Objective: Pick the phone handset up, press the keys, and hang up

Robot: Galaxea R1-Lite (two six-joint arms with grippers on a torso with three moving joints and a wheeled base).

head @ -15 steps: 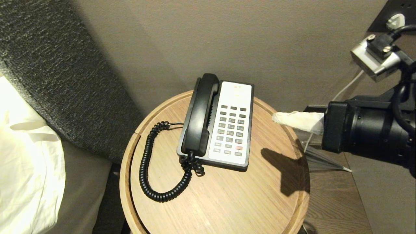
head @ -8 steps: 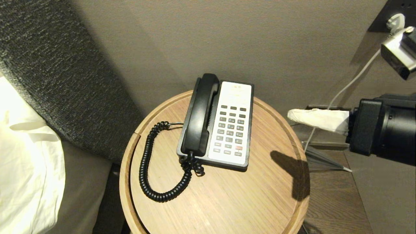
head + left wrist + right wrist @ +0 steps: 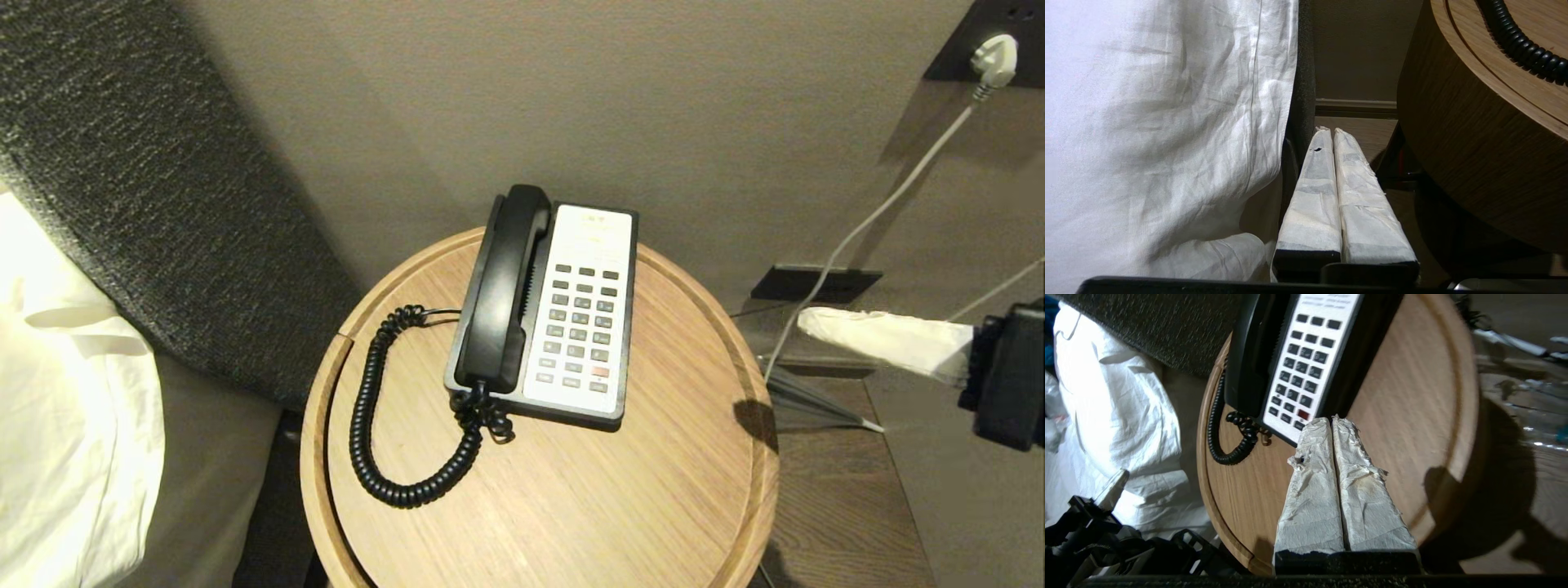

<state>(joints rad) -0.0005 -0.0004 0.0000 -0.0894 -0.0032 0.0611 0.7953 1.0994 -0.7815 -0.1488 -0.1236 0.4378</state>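
Head view: right gripper (image 3: 804, 321), jaws closed & empty, has pulled back off table (image 3: 571, 506) to right edge; phone handset (image 3: 502, 286) on cradle, left gripper (image 3: 1333, 131) closed, parked low — task looks done.

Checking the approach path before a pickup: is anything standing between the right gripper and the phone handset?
Nothing loose does. The right gripper, jaws shut, sits off the round table's right edge. Between it and the phone handset lie bare wood and the phone base's keypad; the handset rests in its cradle on the base's far side.
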